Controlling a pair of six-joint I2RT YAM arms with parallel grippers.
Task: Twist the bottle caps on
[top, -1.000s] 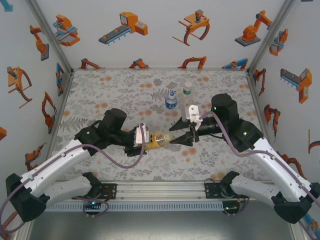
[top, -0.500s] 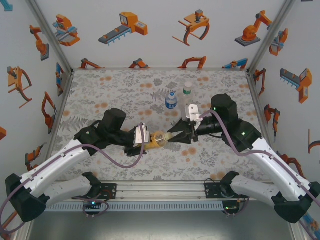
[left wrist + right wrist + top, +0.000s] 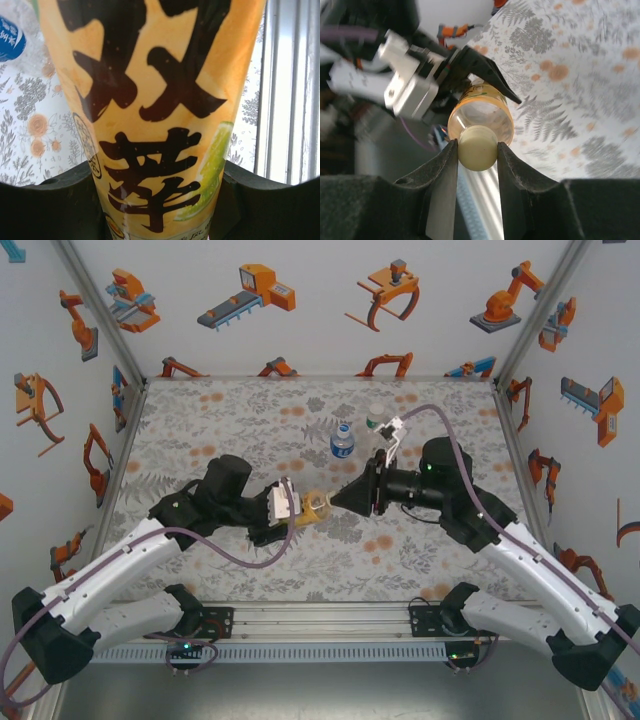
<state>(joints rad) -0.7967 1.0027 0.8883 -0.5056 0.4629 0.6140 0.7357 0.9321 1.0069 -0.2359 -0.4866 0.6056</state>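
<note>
The yellow-labelled bottle (image 3: pixel 155 110) with dark characters lies on its side above the mat, and my left gripper (image 3: pixel 160 200) is shut on its body. In the top view the bottle (image 3: pixel 318 506) hangs between both arms, mouth toward the right. A pale cream cap (image 3: pixel 477 145) sits on that mouth, with my right gripper (image 3: pixel 477 152) shut on it, one finger on each side. The clear blue-labelled bottle (image 3: pixel 342 441) and the pale green-white bottle (image 3: pixel 374 421) stand upright behind, each with a cap on top.
The floral mat (image 3: pixel 200 420) covers the table, walled on three sides by printed panels. A metal rail (image 3: pixel 320 625) runs along the near edge between the arm bases. The two standing bottles are just behind my right wrist (image 3: pixel 400 485).
My right gripper has closed onto the cap at the bottle's mouth and its wrist has turned, swinging the camera mount from the top to the far side. The left arm shifted slightly.
</note>
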